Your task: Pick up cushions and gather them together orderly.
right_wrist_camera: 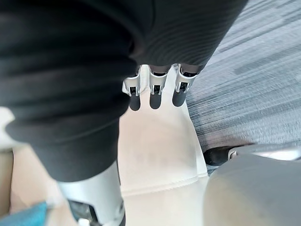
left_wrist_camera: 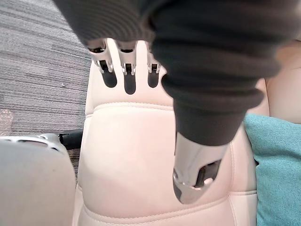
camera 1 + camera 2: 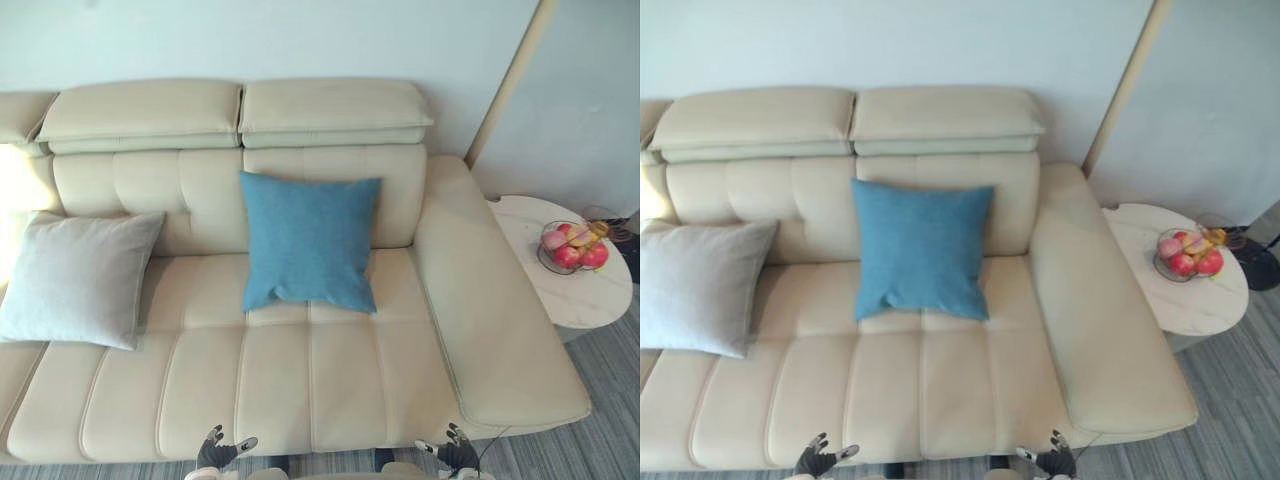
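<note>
- Blue square cloth cushion (image 3: 308, 240) leans on the cream leather sofa (image 3: 300, 390); grey square cloth cushion (image 3: 75, 280) sits well apart.
- Left hand (image 3: 218, 450) and right hand (image 3: 456, 456) hang low, fingers straight, empty.
- No picking yet; next, I think, reach for one cushion.

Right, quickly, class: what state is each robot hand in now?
Left robot hand: open, fingers straight, holding nothing.
Right robot hand: open, fingers straight, holding nothing.
</note>
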